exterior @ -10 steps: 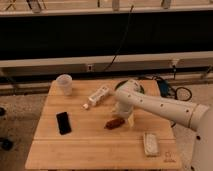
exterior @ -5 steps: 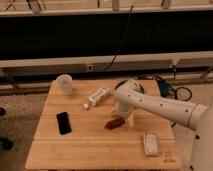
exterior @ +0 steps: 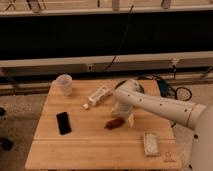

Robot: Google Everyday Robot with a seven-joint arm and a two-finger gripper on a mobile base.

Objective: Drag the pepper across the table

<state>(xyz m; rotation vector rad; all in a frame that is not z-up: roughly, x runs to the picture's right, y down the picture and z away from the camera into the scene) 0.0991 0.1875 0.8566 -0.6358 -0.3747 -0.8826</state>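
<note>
The pepper (exterior: 114, 123) lies on its side near the middle of the table (exterior: 90, 150), a little toward the right, with its length running left to right. The gripper (exterior: 125, 119) is right at the pepper's right end, low over the planks. Its jaws are spread wide and nothing is clamped between them. Whether a finger already touches the pepper I cannot tell.

My judgement is that the step in hand is getting contact before the drag. To do it well, the jaws should straddle the pepper's thicker part and close gently, or one finger should press behind it. The gripper should stay low so the pepper slides rather than lifts. Because the pepper tapers, it may pivot or roll out from under a push that is off-centre, so the force should be kept in line with its length. The open wood in front of the pepper gives the safest path. Going left leads toward the phone (exterior: 63, 122), and going to the far side leads toward the tube (exterior: 97, 96).

The only clear container is the cup (exterior: 64, 83), which stands upright at the far left corner, well apart from the pepper. I cannot tell what, if anything, is in it. A white pack (exterior: 150, 143) lies flat near the right front corner, and I cannot tell whether it holds anything.
</note>
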